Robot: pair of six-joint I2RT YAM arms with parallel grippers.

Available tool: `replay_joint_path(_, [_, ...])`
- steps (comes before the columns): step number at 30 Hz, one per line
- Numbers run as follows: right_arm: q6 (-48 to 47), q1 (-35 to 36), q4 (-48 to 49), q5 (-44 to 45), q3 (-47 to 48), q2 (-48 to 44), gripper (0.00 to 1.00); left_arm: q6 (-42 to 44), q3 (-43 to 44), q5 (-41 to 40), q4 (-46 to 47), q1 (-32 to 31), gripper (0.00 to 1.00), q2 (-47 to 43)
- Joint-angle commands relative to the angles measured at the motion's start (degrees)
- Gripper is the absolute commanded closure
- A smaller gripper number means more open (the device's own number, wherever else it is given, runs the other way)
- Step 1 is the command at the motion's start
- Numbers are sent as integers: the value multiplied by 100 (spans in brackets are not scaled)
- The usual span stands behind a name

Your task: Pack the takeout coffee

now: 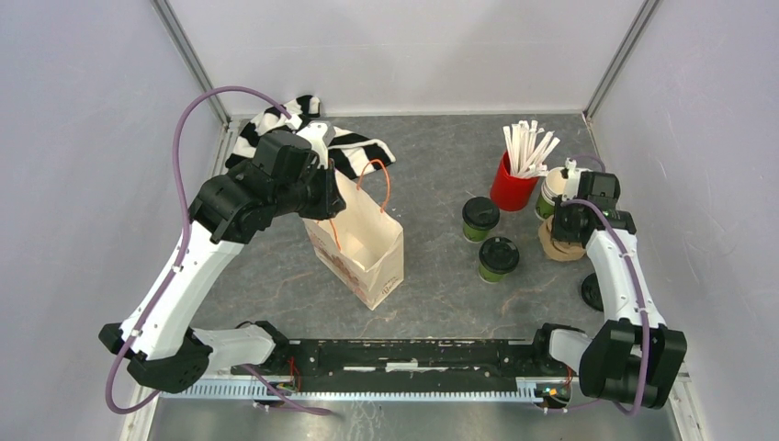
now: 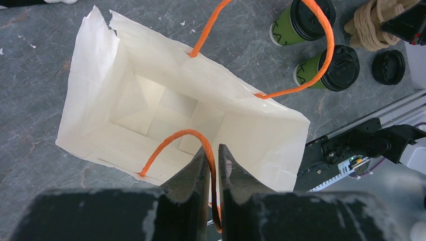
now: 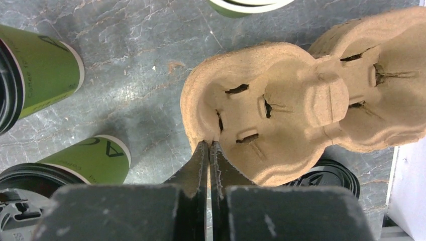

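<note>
Top external first: which step is in hand? — asks the supervisor.

Inspector: An early one, in my judgement. The two takeout coffee cups (image 1: 480,219) (image 1: 498,258) stand upright and lidded on the table (image 1: 432,276), between the paper bag (image 1: 363,253) and the cardboard cup carrier (image 1: 556,243). Neither cup is in the carrier or in the bag.

Supervisor: And the grippers?

Inspector: The left gripper (image 2: 213,150) is clamped on the near orange handle (image 2: 171,138), with the cord pinched between its jaws. The bag stands open, and the left wrist view shows nothing inside it. The right gripper (image 3: 210,145) is closed on the rim of the carrier, which rests on the table. I cannot tell whether one carrier or two overlapping ones lie there.

Supervisor: What does the next move call for?

Inspector: As I judge it, the carrier must come free cleanly and go where the cups can be seated, or straight into the bag. The thin rim grip may let it tilt or slip. The left arm should hold the bag mouth wide.

Supervisor: Any obstructions?

Inspector: The far handle (image 2: 321,55) arcs outward from the bag mouth on the side facing the cups and could snag a load. Just beside the carrier are a red cup of white sticks (image 1: 513,184), stacked lidless cups (image 1: 551,191) and a loose black lid (image 1: 592,292). The nearer coffee cup is also close to the carrier's path. A striped cloth (image 1: 276,124) lies behind the bag, out of the way.
</note>
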Motion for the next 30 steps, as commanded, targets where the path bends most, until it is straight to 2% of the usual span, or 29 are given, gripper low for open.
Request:
replay_joint_path(1, [35,39,-84,74,296,-191,100,19,97,-2,76,-14,82,-140])
replay_joint_path(3, [73,421,-352,1509,705,-392,100,21,104,-12,76,-8,82,-142])
replay_joint_path(6, [75,827,-523,2844,992,-641,100,10,66,24,111,-10,82,-116])
replay_joint_path(8, [82,1551,-554,3863,941,-641,100,11,30,54,159,-10,82,-104])
replay_joint_path(12, [27,2356,-228,4687,132,-120,100,-12,-14,154,208,-10,82,-90])
replay_joint_path(15, [571,2993,-1050,5966,294,439,100,8,-13,167,202,-12,82,-96])
replay_joint_path(19, [562,3244,-1032,6211,265,397,100,4,-62,162,228,-13,82,-115])
replay_joint_path(27, [1052,3604,-1894,7744,745,971,100,16,-95,116,229,-10,82,-176])
replay_joint_path(30, [1807,3817,-2565,8162,985,1208,100,24,-93,61,232,-10,82,-210])
